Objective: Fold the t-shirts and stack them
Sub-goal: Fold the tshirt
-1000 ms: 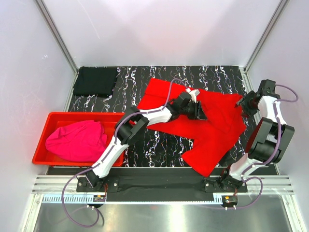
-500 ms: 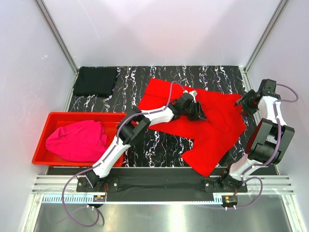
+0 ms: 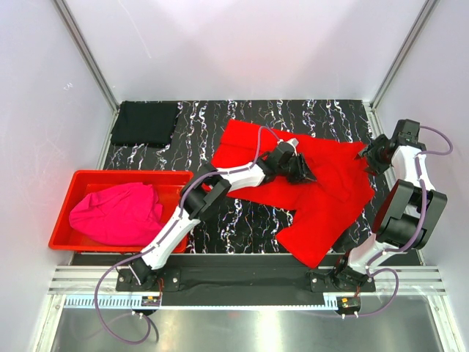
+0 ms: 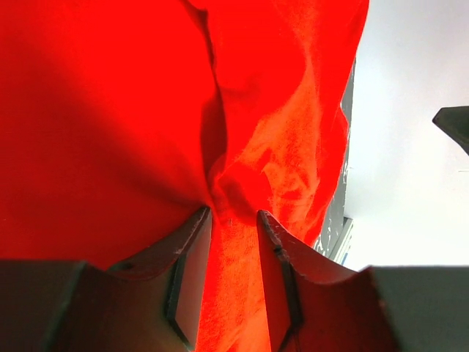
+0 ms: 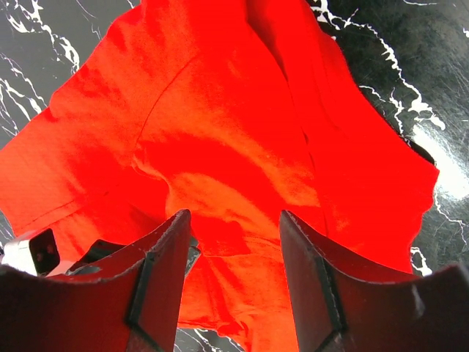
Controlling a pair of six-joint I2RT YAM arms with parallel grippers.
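The bright red t-shirt [image 3: 322, 194] lies spread out and rumpled on the black marbled table, right of centre. My left gripper [image 3: 300, 171] is low on the shirt's middle. In the left wrist view [image 4: 233, 213] its jaws stand close together with a puckered fold of the red shirt [image 4: 110, 110] between them, not yet pinched. My right gripper [image 3: 366, 156] hovers over the shirt's right sleeve. In the right wrist view [image 5: 234, 214] it is open and empty above the red shirt [image 5: 220, 110]. The black t-shirt [image 3: 145, 122] lies folded at the back left. The magenta t-shirt [image 3: 117, 213] lies bunched in the bin.
The rigid red plastic bin [image 3: 62, 220] stands at the left edge of the table. White walls and metal posts close in the table [image 3: 220, 227] on three sides. Bare marbled surface shows between the bin and the red shirt.
My left gripper has moved only a little on the red shirt, and the cloth around it looks much the same. My right gripper has shifted slightly.
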